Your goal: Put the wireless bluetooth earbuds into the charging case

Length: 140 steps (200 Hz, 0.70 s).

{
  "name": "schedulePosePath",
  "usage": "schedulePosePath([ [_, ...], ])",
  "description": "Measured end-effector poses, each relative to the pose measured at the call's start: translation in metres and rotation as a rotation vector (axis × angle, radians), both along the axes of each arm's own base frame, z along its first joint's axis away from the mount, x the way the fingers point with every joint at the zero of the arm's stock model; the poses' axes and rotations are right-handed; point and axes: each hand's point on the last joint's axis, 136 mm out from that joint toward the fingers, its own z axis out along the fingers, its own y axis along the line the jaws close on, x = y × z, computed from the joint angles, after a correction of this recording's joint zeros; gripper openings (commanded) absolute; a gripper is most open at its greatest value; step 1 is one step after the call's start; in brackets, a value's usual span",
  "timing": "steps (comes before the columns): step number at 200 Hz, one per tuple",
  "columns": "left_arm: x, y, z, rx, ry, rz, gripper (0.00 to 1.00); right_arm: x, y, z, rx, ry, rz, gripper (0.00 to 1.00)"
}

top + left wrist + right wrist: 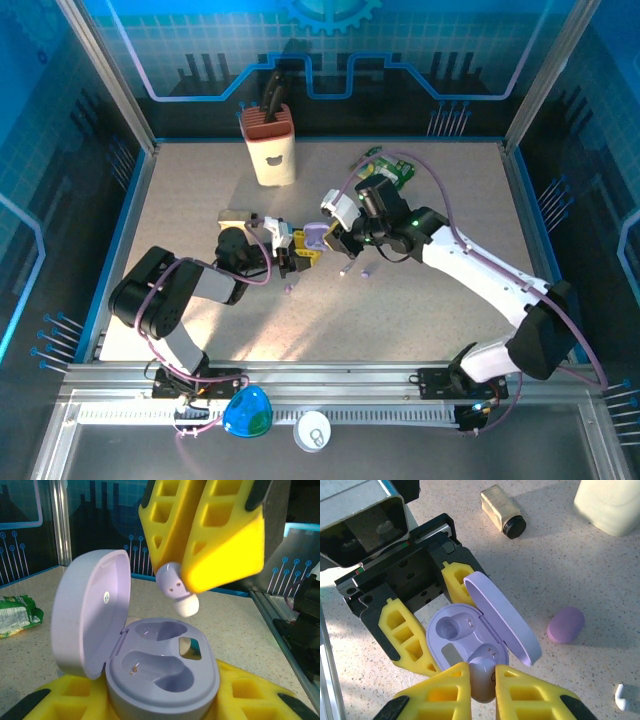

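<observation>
The lilac charging case stands open, lid swung up to the left, both wells bare. My left gripper is shut on the case's base, a yellow finger on either side. My right gripper is shut on one lilac earbud, which hangs just above the case's far well, its white tip pointing down and not touching. From above, the two grippers meet at mid-table around the case. Loose earbuds lie on the table just in front.
A cream tool holder stands at the back. A tan bottle lies left of the case, a green packet at the back right. A purple oval piece lies beside the case lid. A blue object sits by the arm bases.
</observation>
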Motion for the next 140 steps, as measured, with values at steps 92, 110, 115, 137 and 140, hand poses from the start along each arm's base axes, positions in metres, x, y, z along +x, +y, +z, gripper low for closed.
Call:
schedulePosePath([
  [92,-0.002,0.0,-0.001,0.003,0.006,-0.011,0.32,0.004,0.004,-0.014,-0.057,-0.003,0.013,0.16],
  [110,-0.002,-0.001,-0.002,0.004,0.01,-0.011,0.32,0.003,0.004,-0.015,-0.077,-0.011,0.019,0.16],
  [115,-0.002,-0.001,-0.002,0.004,0.01,-0.011,0.32,0.002,0.004,-0.015,-0.083,-0.014,0.022,0.16],
  [137,-0.002,-0.001,-0.002,0.004,0.008,-0.012,0.32,0.0,0.004,-0.015,-0.112,-0.031,0.033,0.21],
  [140,-0.002,-0.001,-0.002,0.004,0.008,-0.012,0.32,0.0,0.004,-0.015,-0.115,-0.03,0.033,0.23],
])
